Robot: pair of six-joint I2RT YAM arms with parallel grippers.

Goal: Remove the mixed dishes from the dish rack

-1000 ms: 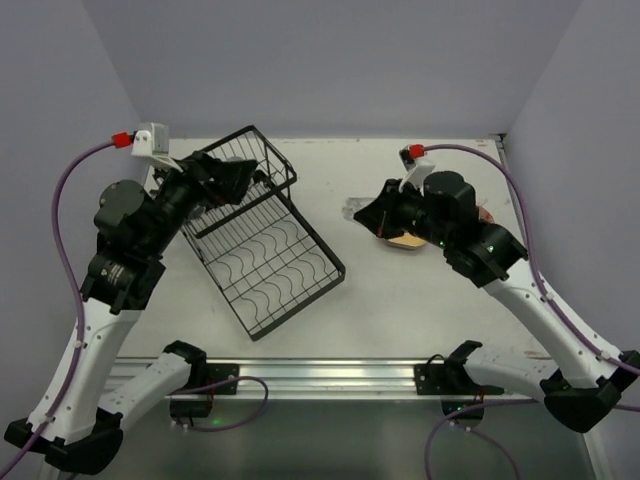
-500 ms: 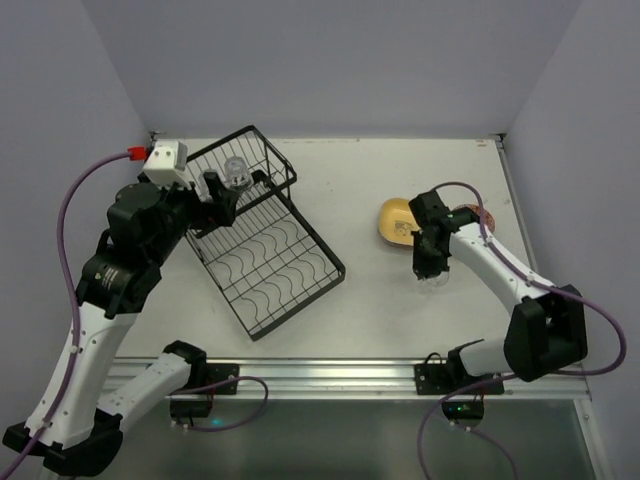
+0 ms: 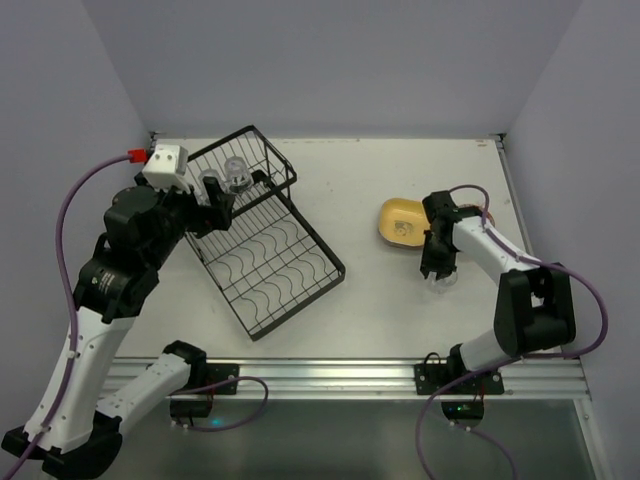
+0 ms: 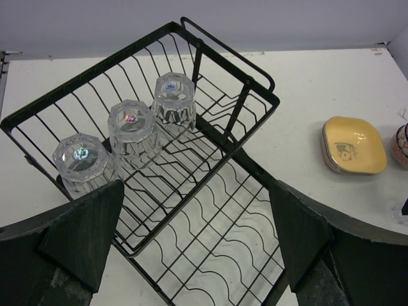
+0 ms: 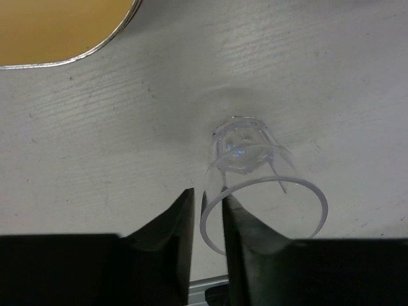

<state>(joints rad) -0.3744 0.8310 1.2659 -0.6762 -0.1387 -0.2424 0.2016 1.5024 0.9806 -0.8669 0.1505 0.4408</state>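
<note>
The black wire dish rack point(image 3: 340, 268) lies at the table's left. Its basket end point(image 4: 229, 48) holds three clear glass cups upside down point(image 4: 83, 162) point(image 4: 132, 127) point(image 4: 173, 99). My left gripper point(image 4: 194, 242) hovers wide open above the rack point(image 3: 205, 205), touching nothing. A fourth glass cup point(image 5: 245, 150) stands upright on the table at the right point(image 3: 441, 281). My right gripper point(image 5: 207, 210) straddles its rim with jaws slightly parted and a gap beside the left finger point(image 5: 182, 223). In the top view that gripper point(image 3: 437, 272) sits just in front of the yellow plate point(image 3: 402, 222).
The yellow rounded-square plate point(image 4: 354, 145) lies right of the rack, and a patterned red bowl point(image 4: 401, 143) sits beside it, half hidden by the right arm in the top view. The flat tray section point(image 4: 242, 229) holds no dishes. The table's front rail point(image 3: 330, 375) runs below.
The right arm has come down to the table in front of the yellow plate, and its jaws have parted slightly at the cup's rim. The left gripper drew back, uncovering the cups in the basket.
</note>
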